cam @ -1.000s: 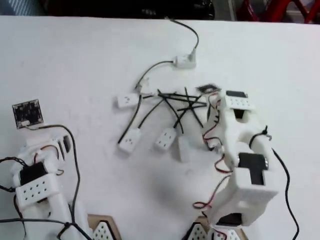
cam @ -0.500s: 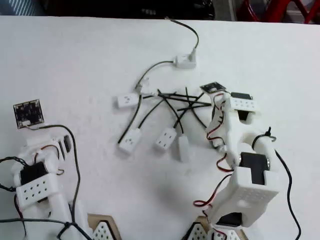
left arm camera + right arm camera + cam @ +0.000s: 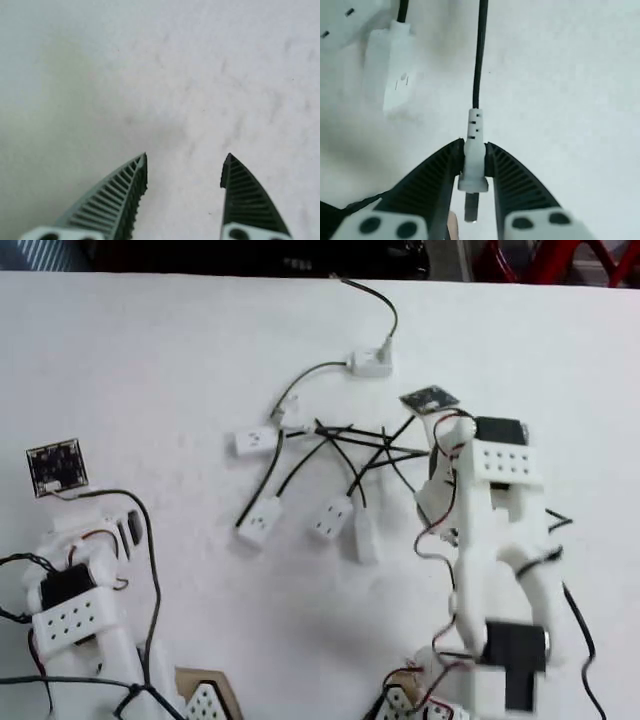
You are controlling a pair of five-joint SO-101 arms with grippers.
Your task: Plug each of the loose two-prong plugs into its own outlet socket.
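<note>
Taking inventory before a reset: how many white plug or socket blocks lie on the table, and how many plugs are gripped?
White blocks on the table: at least 6
Plug in the right gripper: 1
Total: at least 7

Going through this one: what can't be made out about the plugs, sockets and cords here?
High view: the right arm overhangs the near cord ends; what lies under it cannot be told.
High view: the black cords cross; which ends where is untraceable.
Right wrist view: the right gripper clamps the plug, its prong end shadowed between the fingers; prongs uncountable.
Right wrist view: a socket block is cut by the edge.
</note>
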